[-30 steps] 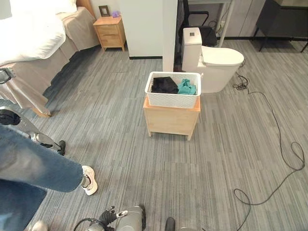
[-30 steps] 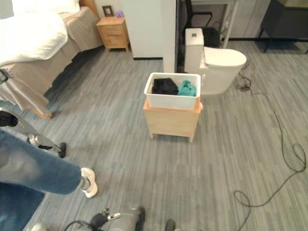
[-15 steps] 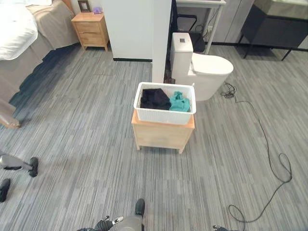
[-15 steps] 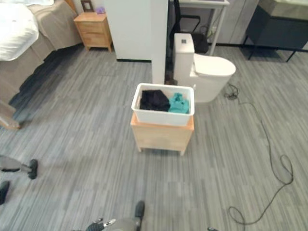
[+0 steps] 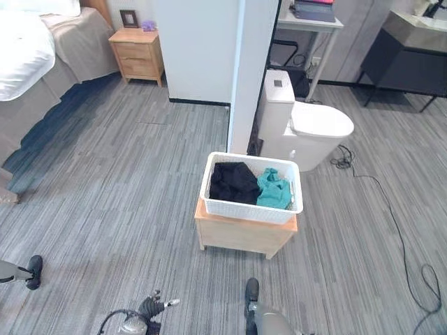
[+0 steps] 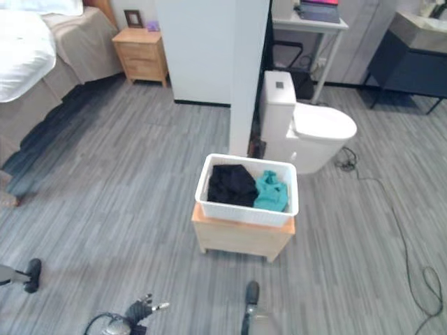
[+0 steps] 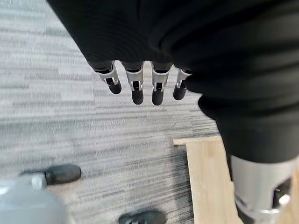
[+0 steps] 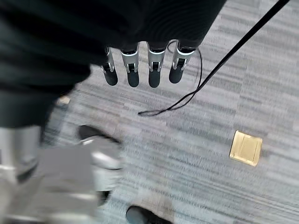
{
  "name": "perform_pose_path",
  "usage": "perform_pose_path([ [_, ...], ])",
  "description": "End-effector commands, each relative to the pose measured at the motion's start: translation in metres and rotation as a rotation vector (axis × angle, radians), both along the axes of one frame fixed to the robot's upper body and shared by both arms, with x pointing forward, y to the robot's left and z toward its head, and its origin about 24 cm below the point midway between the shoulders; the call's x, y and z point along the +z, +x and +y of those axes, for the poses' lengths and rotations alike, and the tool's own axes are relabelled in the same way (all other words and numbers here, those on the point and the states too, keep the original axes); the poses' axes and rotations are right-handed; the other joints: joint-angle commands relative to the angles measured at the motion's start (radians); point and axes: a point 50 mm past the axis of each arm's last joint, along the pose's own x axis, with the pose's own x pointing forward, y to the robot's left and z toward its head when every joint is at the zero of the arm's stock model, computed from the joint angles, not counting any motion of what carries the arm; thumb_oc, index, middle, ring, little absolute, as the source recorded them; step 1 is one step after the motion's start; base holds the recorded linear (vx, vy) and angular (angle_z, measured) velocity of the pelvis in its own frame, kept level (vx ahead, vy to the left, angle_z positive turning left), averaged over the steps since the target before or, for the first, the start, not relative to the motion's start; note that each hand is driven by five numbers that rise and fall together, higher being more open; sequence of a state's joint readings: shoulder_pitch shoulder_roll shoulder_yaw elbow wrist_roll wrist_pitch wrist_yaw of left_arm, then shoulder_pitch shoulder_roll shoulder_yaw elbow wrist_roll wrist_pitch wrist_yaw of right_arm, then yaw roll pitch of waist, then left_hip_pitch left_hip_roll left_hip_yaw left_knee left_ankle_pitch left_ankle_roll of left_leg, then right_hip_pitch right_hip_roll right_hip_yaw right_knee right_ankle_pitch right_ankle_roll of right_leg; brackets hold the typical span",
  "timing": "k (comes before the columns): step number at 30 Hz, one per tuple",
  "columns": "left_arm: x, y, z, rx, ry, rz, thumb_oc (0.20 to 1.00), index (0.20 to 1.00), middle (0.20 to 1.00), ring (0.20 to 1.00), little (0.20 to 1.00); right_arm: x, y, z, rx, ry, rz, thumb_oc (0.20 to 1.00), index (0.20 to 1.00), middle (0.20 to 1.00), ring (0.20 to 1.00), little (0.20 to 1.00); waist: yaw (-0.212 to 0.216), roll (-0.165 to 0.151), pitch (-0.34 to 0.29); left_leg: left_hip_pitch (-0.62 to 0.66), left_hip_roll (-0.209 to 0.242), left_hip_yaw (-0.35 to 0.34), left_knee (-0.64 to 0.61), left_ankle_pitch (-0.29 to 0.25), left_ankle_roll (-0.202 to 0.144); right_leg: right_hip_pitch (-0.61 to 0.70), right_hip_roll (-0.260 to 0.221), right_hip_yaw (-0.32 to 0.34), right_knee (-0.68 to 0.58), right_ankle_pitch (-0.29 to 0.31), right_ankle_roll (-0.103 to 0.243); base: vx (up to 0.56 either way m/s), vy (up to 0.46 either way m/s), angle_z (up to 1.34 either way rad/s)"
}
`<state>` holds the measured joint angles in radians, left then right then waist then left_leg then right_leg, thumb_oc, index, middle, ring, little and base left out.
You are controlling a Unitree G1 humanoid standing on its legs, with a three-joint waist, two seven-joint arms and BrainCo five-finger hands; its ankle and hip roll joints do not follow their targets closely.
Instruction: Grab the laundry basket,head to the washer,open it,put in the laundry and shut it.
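Basket (image 5: 251, 208): one, on stool (image 5: 244, 236); garments: two.

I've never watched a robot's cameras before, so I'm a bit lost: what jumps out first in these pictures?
A white laundry basket sits on a low wooden stand in the middle of the grey floor, holding black clothes and teal clothes. Just behind it stands a white toilet beside a white partition wall. Both hands, left and right, hang open over the floor, holding nothing.
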<state>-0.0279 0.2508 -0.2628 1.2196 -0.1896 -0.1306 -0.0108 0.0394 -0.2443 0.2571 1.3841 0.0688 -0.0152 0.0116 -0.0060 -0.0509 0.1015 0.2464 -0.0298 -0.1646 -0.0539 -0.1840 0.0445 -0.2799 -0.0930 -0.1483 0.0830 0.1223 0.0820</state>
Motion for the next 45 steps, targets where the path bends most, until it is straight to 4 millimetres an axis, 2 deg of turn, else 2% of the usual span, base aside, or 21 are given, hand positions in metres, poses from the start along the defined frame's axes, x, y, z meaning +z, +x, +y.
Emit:
perform_pose_path([
  [1, 0.005, 0.016, 0.001, -0.029, 0.011, -0.054, 1.0, 1.0, 1.0, 1.0, 1.0, 0.004, -0.001, -0.015, -0.04, -0.031, 0.018, 1.0, 1.0, 1.0, 1.0, 1.0, 0.004, 0.004, -0.007, -0.06, -0.012, 0.072, 0.071, -0.001, -0.02, 0.123, 0.008, 0.019, -0.075, -0.008, 0.038, 0.33, -0.241, 0.53],
  [3, 0.005, 0.015, 0.001, 0.0, 0.002, -0.051, 1.0, 1.0, 1.0, 1.0, 1.0, 0.003, -0.002, -0.014, -0.036, -0.023, 0.021, 1.0, 1.0, 1.0, 1.0, 1.0, 0.005, 0.005, -0.023, -0.082, 0.028, 0.081, 0.192, 0.029, -0.074, 0.162, 0.03, -0.004, -0.041, -0.056, 0.006, 0.35, -0.281, 0.37],
  [4, 0.005, 0.015, 0.001, 0.0, 0.002, -0.051, 1.0, 1.0, 1.0, 1.0, 1.0, 0.003, -0.002, -0.014, -0.036, -0.024, 0.021, 1.0, 1.0, 1.0, 1.0, 1.0, 0.004, 0.006, -0.023, -0.084, 0.029, 0.08, 0.195, 0.027, -0.075, 0.163, 0.03, -0.005, -0.041, -0.056, 0.005, 0.16, -0.212, 0.24],
  [5, 0.005, 0.015, 0.0, 0.021, -0.011, -0.06, 1.0, 1.0, 1.0, 1.0, 1.0, 0.004, 0.005, -0.013, -0.017, -0.024, -0.005, 1.0, 1.0, 1.0, 1.0, 1.0, 0.016, -0.007, -0.012, -0.168, 0.034, 0.083, 0.389, 0.099, -0.098, 0.212, 0.039, -0.004, -0.06, -0.073, -0.016, 0.08, -0.134, 0.32],
  [6, 0.005, 0.015, 0.0, 0.021, -0.011, -0.06, 1.0, 1.0, 1.0, 1.0, 1.0, 0.004, 0.005, -0.013, -0.017, -0.024, -0.005, 1.0, 1.0, 1.0, 1.0, 1.0, 0.014, -0.005, -0.012, -0.173, 0.035, 0.082, 0.396, 0.096, -0.098, 0.211, 0.04, -0.005, -0.06, -0.073, -0.017, 0.12, -0.26, 0.04],
  [7, 0.007, 0.02, 0.002, 0.043, -0.009, -0.082, 1.0, 1.0, 1.0, 1.0, 1.0, 0.005, 0.018, -0.013, -0.001, -0.025, -0.048, 1.0, 1.0, 1.0, 1.0, 1.0, 0.028, -0.019, 0.006, -0.262, 0.04, 0.072, 0.516, 0.152, -0.099, 0.249, 0.05, 0.009, -0.086, -0.09, -0.038, 0.07, -0.152, -0.12],
  [10, 0.012, 0.03, 0.001, 0.058, -0.016, -0.136, 1.0, 1.0, 1.0, 1.0, 1.0, 0.008, 0.031, -0.014, 0.009, -0.036, -0.095, 1.0, 1.0, 1.0, 1.0, 1.0, 0.047, -0.039, 0.013, -0.319, 0.076, 0.107, 0.421, 0.129, -0.086, 0.29, 0.036, 0.005, -0.117, -0.108, -0.038, 0.12, -0.087, -0.09],
  [12, 0.016, 0.037, 0.002, 0.074, -0.019, -0.182, 1.0, 1.0, 1.0, 1.0, 1.0, 0.009, 0.035, -0.016, 0.001, -0.047, -0.112, 1.0, 1.0, 1.0, 1.0, 1.0, 0.062, -0.038, 0.015, -0.331, 0.104, 0.111, 0.277, 0.15, -0.098, 0.315, 0.034, 0.003, -0.136, -0.118, -0.029, 0.1, 0.013, -0.04],
  [13, 0.016, 0.037, 0.002, 0.074, -0.019, -0.182, 1.0, 1.0, 1.0, 1.0, 1.0, 0.009, 0.035, -0.016, 0.001, -0.047, -0.112, 1.0, 1.0, 1.0, 1.0, 1.0, 0.062, -0.038, 0.016, -0.329, 0.104, 0.111, 0.276, 0.151, -0.098, 0.316, 0.034, 0.003, -0.137, -0.118, -0.029, 0.12, 0.087, 0.04],
  [14, 0.025, 0.048, 0.003, 0.1, -0.019, -0.26, 1.0, 1.0, 1.0, 1.0, 1.0, 0.011, 0.042, -0.02, -0.03, -0.065, -0.153, 1.0, 1.0, 1.0, 1.0, 1.0, 0.074, -0.012, 0.012, -0.357, 0.131, 0.101, 0.144, 0.234, -0.121, 0.337, 0.045, 0.002, -0.149, -0.13, -0.023, 0.1, 0.103, -0.13],
  [15, 0.026, 0.049, 0.003, 0.1, -0.02, -0.268, 1.0, 1.0, 1.0, 1.0, 1.0, 0.012, 0.044, -0.021, -0.041, -0.072, -0.165, 1.0, 1.0, 1.0, 1.0, 1.0, 0.077, -0.005, 0.016, -0.343, 0.147, 0.119, 0.098, 0.255, -0.131, 0.349, 0.043, 0.0, -0.152, -0.136, -0.02, 0.14, 0.142, -0.23],
  [20, 0.042, 0.048, 0.01, 0.118, -0.022, -0.391, 1.0, 1.0, 1.0, 1.0, 1.0, 0.018, 0.049, -0.03, -0.127, -0.093, -0.247, 1.0, 1.0, 1.0, 1.0, 1.0, 0.078, 0.017, -0.009, -0.273, 0.149, 0.144, 0.049, 0.24, -0.138, 0.384, 0.034, 0.008, -0.169, -0.134, -0.007, 0.12, 0.101, -0.47],
  [24, 0.073, 0.04, 0.031, 0.169, 0.01, -0.556, 1.0, 1.0, 1.0, 1.0, 1.0, 0.027, 0.056, -0.046, -0.204, -0.131, -0.327, 1.0, 1.0, 1.0, 1.0, 1.0, 0.097, 0.026, -0.026, -0.218, 0.136, 0.169, 0.017, 0.224, -0.128, 0.4, 0.011, 0.022, -0.17, -0.131, 0.008, 0.11, 0.098, -0.08],
  [28, 0.089, 0.026, 0.048, 0.211, 0.064, -0.613, 1.0, 1.0, 1.0, 1.0, 1.0, 0.045, 0.07, -0.066, -0.243, -0.183, -0.446, 1.0, 1.0, 1.0, 1.0, 1.0, 0.098, 0.027, -0.035, -0.191, 0.129, 0.186, 0.001, 0.21, -0.12, 0.412, -0.001, 0.024, -0.17, -0.135, 0.015, 0.08, 0.058, -0.13],
  [34, 0.102, 0.041, 0.063, 0.043, 0.203, -0.575, 1.0, 1.0, 1.0, 1.0, 1.0, 0.088, 0.112, -0.092, -0.159, -0.261, -0.645, 1.0, 1.0, 1.0, 1.0, 1.0, 0.075, 0.037, -0.044, -0.163, 0.122, 0.198, -0.024, 0.195, -0.11, 0.413, -0.007, 0.032, -0.168, -0.14, 0.025, 0.06, 0.049, -0.08],
  [37, 0.102, 0.058, 0.056, 0.009, 0.166, -0.572, 1.0, 1.0, 1.0, 1.0, 1.0, 0.104, 0.135, -0.096, -0.116, -0.284, -0.708, 1.0, 1.0, 1.0, 1.0, 1.0, 0.065, 0.043, -0.042, -0.161, 0.122, 0.202, -0.03, 0.191, -0.109, 0.41, -0.008, 0.034, -0.167, -0.142, 0.028, 0.03, 0.051, -0.02],
  [38, 0.104, 0.075, 0.05, -0.005, 0.133, -0.585, 1.0, 1.0, 1.0, 1.0, 1.0, 0.115, 0.155, -0.096, -0.083, -0.291, -0.748, 1.0, 1.0, 1.0, 1.0, 1.0, 0.057, 0.047, -0.039, -0.16, 0.123, 0.205, -0.033, 0.19, -0.109, 0.408, -0.008, 0.034, -0.167, -0.141, 0.029, 0.03, 0.047, 0.0],
  [41, 0.1, 0.095, 0.034, 0.005, 0.055, -0.575, 1.0, 1.0, 1.0, 1.0, 1.0, 0.132, 0.186, -0.089, -0.023, -0.282, -0.818, 1.0, 1.0, 1.0, 1.0, 1.0, 0.044, 0.052, -0.029, -0.166, 0.125, 0.206, -0.033, 0.189, -0.108, 0.399, -0.004, 0.036, -0.167, -0.139, 0.03, 0.01, 0.043, -0.02],
  [42, 0.1, 0.095, 0.034, 0.005, 0.055, -0.575, 1.0, 1.0, 1.0, 1.0, 1.0, 0.132, 0.186, -0.089, -0.023, -0.282, -0.818, 1.0, 1.0, 1.0, 1.0, 1.0, 0.044, 0.052, -0.028, -0.166, 0.125, 0.205, -0.033, 0.189, -0.108, 0.399, -0.004, 0.036, -0.167, -0.139, 0.03, -0.09, 0.031, -0.06],
  [43, 0.097, 0.109, 0.022, 0.008, 0.01, -0.567, 1.0, 1.0, 1.0, 1.0, 1.0, 0.144, 0.207, -0.082, 0.01, -0.276, -0.868, 1.0, 1.0, 1.0, 1.0, 1.0, 0.034, 0.054, -0.007, -0.183, 0.127, 0.204, -0.033, 0.196, -0.107, 0.375, 0.001, 0.039, -0.165, -0.134, 0.028, -0.12, 0.023, -0.06],
  [45, 0.097, 0.121, 0.016, -0.002, 0.01, -0.553, 1.0, 1.0, 1.0, 1.0, 1.0, 0.155, 0.224, -0.074, 0.042, -0.267, -0.907, 1.0, 1.0, 1.0, 1.0, 1.0, 0.026, 0.053, 0.012, -0.2, 0.129, 0.205, -0.033, 0.202, -0.106, 0.351, 0.006, 0.041, -0.162, -0.128, 0.027, -0.14, 0.024, -0.02],
])
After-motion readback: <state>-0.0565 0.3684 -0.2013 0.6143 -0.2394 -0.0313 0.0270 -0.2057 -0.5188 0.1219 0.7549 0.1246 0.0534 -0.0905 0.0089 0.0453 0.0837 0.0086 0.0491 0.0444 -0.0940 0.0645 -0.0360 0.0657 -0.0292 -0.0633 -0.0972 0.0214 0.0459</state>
